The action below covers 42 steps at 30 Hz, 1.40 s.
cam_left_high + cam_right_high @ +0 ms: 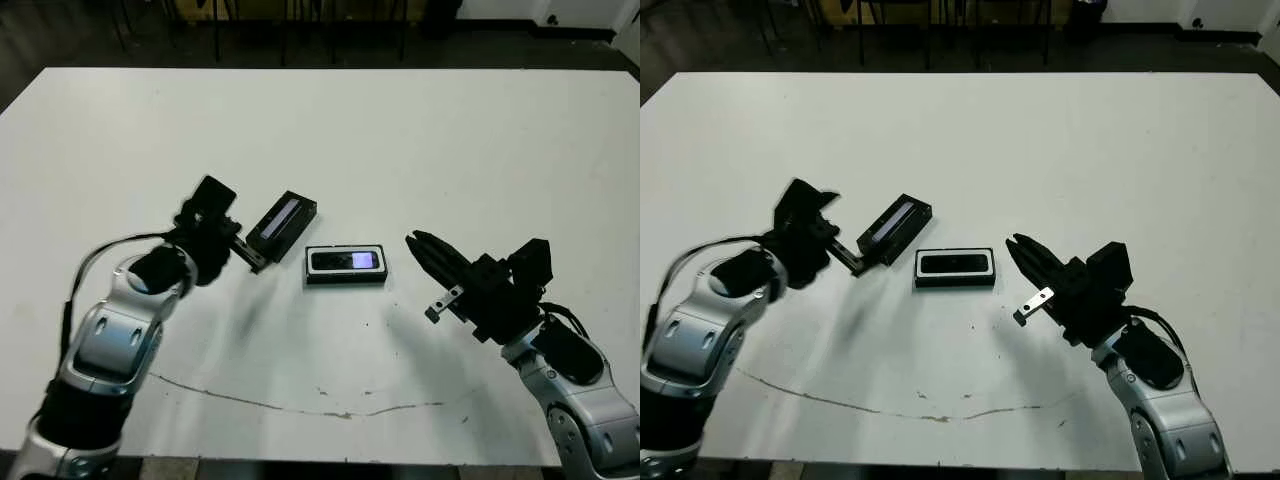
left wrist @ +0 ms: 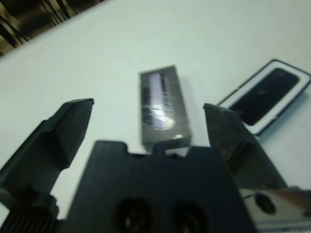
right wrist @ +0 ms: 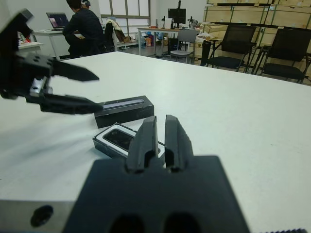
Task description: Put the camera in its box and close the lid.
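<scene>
Head view, centre frame: slim black bar camera (image 1: 345,261) already in white-lined black tray box (image 1: 346,277); flat black slab lid (image 1: 282,219) upper left.

Left wrist: left gripper (image 2: 150,121) wide open, straddling lid, empty. Probably light, rigid, slick; best pinched across long edges.

Right wrist: right gripper (image 3: 161,127) closed, empty.

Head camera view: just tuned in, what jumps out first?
The box lies mid-table with the camera already inside its white lining. To its left the lid lies slanted, the open left gripper at its near end. The right gripper, fingers together, hovers just right of the box.
</scene>
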### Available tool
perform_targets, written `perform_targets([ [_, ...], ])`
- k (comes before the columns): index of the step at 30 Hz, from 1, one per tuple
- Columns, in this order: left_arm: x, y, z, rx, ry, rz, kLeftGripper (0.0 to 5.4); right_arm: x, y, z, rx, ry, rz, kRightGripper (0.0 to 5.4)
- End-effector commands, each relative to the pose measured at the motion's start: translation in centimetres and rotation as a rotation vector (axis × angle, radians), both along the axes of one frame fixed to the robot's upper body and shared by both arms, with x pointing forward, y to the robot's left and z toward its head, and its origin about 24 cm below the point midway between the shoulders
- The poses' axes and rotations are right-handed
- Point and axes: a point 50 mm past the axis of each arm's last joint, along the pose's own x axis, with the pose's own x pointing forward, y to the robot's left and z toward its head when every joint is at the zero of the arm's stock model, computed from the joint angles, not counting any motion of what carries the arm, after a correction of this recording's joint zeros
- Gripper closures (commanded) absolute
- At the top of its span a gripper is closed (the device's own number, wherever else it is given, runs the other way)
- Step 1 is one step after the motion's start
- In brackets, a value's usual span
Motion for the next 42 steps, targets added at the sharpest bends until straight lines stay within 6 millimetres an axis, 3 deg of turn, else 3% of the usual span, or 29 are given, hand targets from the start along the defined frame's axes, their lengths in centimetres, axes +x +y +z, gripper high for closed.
perform_targets([
  [1, 0.3, 0.2, -0.9, 0.013, 0.041, 0.021, 0.01, -0.2, -0.3, -0.4, -0.007, 0.039, -0.020, 5.40],
  [10, 0.7, 0.4, -1.9, -0.071, 0.118, 0.035, 0.01, -0.2, -0.4, -0.6, -0.023, 0.046, -0.030, 5.40],
  [32, 1.3, 0.1, -3.2, -0.061, 0.137, 0.094, 0.01, -0.3, -0.4, -0.7, -0.013, 0.040, -0.005, 5.40],
  [42, 1.7, -0.8, -4.8, -0.151, 0.273, 0.089, 0.01, -0.5, -0.3, -0.7, -0.018, 0.046, -0.006, 5.40],
])
